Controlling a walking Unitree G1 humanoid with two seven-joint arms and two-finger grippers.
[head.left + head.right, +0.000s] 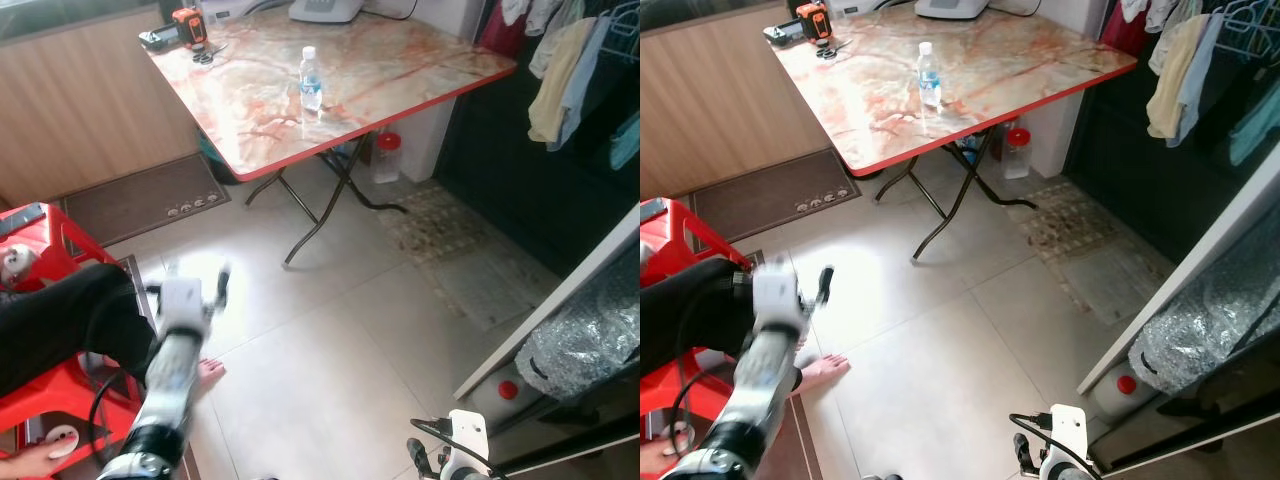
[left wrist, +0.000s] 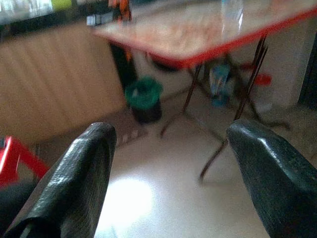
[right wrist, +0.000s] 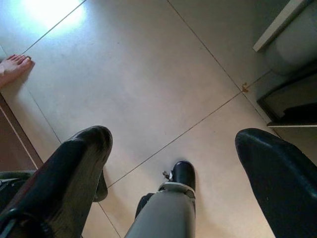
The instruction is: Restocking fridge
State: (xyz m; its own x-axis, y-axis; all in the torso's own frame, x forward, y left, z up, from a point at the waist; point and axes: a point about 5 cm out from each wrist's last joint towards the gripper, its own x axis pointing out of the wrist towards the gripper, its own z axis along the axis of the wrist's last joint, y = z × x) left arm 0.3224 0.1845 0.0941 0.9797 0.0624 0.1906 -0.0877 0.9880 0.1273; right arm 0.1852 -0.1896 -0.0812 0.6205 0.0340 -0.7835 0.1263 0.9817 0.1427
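Just 1 water bottle (image 1: 311, 80) on table (image 1: 400, 70); L gripper (image 2: 168, 173) jaws apart.

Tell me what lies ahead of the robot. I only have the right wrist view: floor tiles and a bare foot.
Observer: A water bottle stands upright on a marble-patterned folding table ahead.
Operator: Is the left arm doing anything?
Observer: The left end effector is raised, open and empty, aimed toward the table.
Operator: Whose foot is that?
Observer: It belongs to a person in black, sitting on a red chair at the robot's left.
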